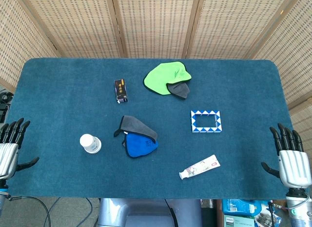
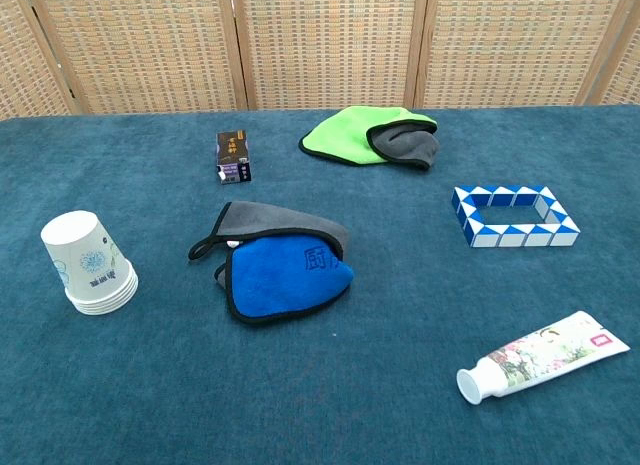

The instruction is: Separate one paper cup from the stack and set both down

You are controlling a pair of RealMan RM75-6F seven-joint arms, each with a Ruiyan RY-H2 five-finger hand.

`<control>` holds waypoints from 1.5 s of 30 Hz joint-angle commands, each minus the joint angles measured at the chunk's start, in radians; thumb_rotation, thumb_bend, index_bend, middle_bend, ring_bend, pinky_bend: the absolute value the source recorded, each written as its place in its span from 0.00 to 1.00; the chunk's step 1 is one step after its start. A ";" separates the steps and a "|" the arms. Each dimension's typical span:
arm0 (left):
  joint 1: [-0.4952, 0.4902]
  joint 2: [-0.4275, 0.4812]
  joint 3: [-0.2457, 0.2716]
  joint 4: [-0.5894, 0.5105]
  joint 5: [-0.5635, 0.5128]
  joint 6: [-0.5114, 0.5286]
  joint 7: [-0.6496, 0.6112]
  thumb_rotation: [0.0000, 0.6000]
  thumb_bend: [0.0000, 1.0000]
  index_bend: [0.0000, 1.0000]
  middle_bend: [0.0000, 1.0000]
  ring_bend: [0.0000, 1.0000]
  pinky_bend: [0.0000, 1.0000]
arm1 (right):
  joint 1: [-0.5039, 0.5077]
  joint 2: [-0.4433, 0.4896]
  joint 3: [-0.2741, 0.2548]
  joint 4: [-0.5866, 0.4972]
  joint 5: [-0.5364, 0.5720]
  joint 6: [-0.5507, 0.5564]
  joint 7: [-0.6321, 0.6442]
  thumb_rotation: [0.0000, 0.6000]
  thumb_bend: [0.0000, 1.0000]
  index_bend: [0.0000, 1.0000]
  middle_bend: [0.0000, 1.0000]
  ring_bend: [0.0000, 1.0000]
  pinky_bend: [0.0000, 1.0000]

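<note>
A stack of white paper cups (image 1: pixel 90 143) stands upside down on the blue table (image 1: pixel 58 100) at the front left; in the chest view the stack (image 2: pixel 88 264) shows several nested rims and a blue print. My left hand (image 1: pixel 10 146) hangs at the table's left edge, fingers spread, holding nothing, well left of the cups. My right hand (image 1: pixel 291 158) is at the right edge, fingers spread and empty, far from the cups. Neither hand shows in the chest view.
A blue and grey cloth (image 1: pixel 137 138) lies just right of the cups. A small dark box (image 1: pixel 120 90), a green and grey cloth (image 1: pixel 169 79), a blue-white folding puzzle frame (image 1: pixel 205 121) and a tube (image 1: pixel 200 167) lie elsewhere.
</note>
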 commanded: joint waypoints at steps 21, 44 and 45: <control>-0.252 -0.139 -0.028 0.172 0.145 -0.300 0.047 1.00 0.02 0.09 0.14 0.11 0.24 | 0.002 0.025 0.005 -0.016 0.025 -0.032 0.036 1.00 0.00 0.00 0.00 0.00 0.00; -0.338 -0.261 -0.037 0.231 0.046 -0.433 0.154 1.00 0.02 0.36 0.37 0.33 0.40 | 0.001 0.048 0.019 -0.024 0.075 -0.055 0.073 1.00 0.00 0.00 0.00 0.00 0.00; -0.341 -0.265 -0.036 0.237 0.045 -0.436 0.147 1.00 0.02 0.37 0.38 0.34 0.41 | 0.001 0.049 0.020 -0.024 0.078 -0.057 0.074 1.00 0.00 0.00 0.00 0.00 0.00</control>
